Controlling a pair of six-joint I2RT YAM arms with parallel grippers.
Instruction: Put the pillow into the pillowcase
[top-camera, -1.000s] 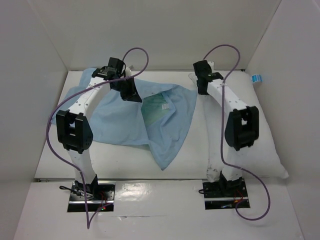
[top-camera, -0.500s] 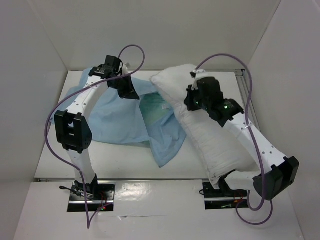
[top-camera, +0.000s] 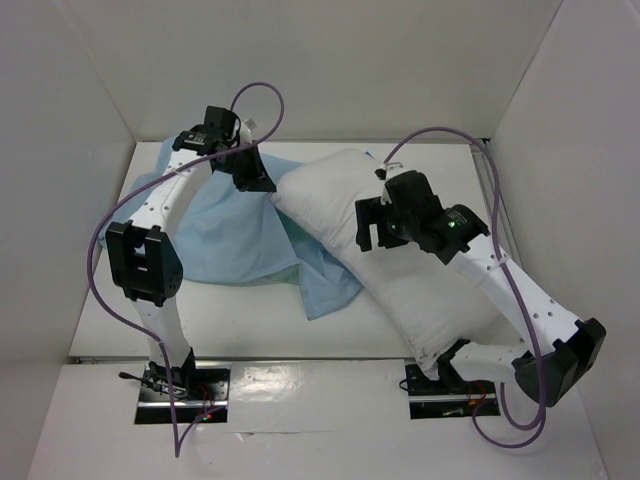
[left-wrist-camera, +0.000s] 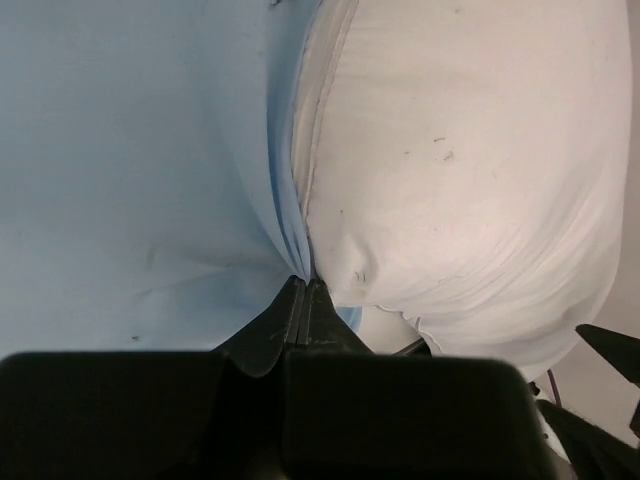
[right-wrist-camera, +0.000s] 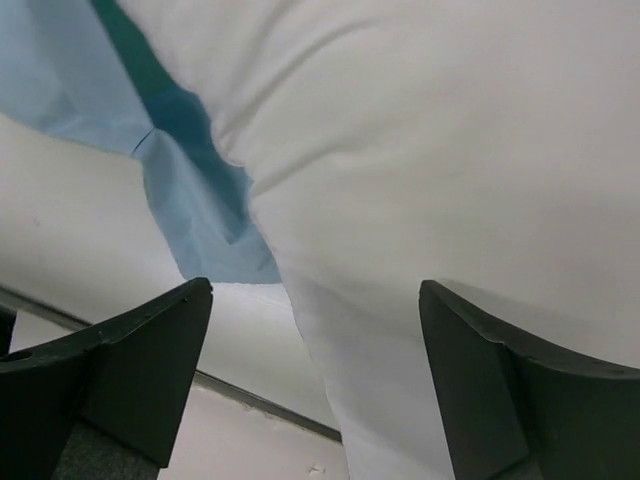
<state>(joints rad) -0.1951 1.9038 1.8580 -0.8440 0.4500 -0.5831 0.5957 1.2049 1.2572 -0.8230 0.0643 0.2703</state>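
The white pillow (top-camera: 400, 270) lies slantwise across the table, its far end lying on the light blue pillowcase (top-camera: 225, 235). My left gripper (top-camera: 258, 180) is shut on a fold of the pillowcase's edge, next to the pillow's far end. In the left wrist view the closed fingertips (left-wrist-camera: 305, 288) pinch blue cloth, with the pillowcase (left-wrist-camera: 130, 150) to the left and the pillow (left-wrist-camera: 460, 180) bulging to the right. My right gripper (top-camera: 372, 232) hovers open over the pillow's middle. The right wrist view shows the right gripper (right-wrist-camera: 315, 300) spread wide above the pillow (right-wrist-camera: 450, 150), with the pillowcase (right-wrist-camera: 190, 210) beyond.
White walls close in the table (top-camera: 120, 310) on the left, back and right. Purple cables (top-camera: 255, 95) loop above both arms. The arm bases sit on the near ledge (top-camera: 320, 400). The right arm's elbow (top-camera: 560, 360) hangs out past the pillow's near end.
My right gripper has let go of the pillow and opened. The pillow has been carried left and down onto the pillowcase. The left gripper stays shut on the cloth, shifted slightly.
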